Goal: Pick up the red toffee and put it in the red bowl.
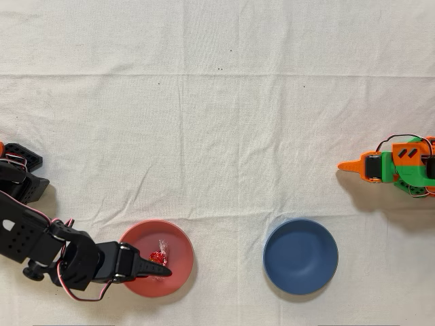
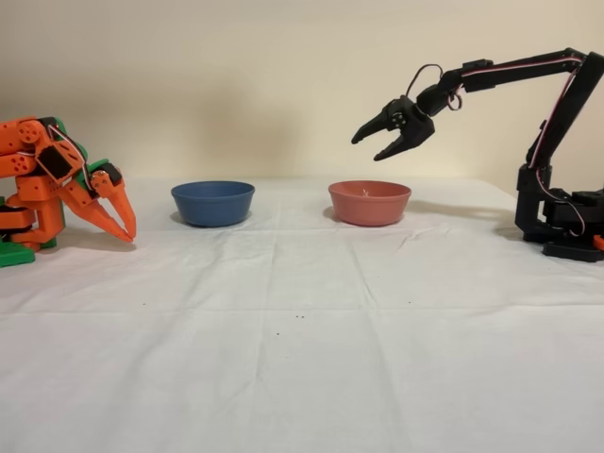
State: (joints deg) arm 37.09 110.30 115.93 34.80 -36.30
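The red toffee [image 1: 158, 257] lies inside the red bowl [image 1: 178, 243], about at the bowl's middle in the overhead view, its clear wrapper end sticking up. In the fixed view a wrapper tip [image 2: 364, 192] peeks over the rim of the red bowl [image 2: 369, 204]. My black gripper [image 2: 374, 143] hangs open above the bowl with nothing between its fingers. From overhead the gripper [image 1: 158, 266] reaches over the bowl's left part, just beside the toffee.
A dark blue bowl [image 1: 300, 256] stands to the right of the red one in the overhead view, and the blue bowl [image 2: 212, 203] is on the left in the fixed view. The idle orange arm [image 1: 397, 166] rests at the far side. White cloth covers the table.
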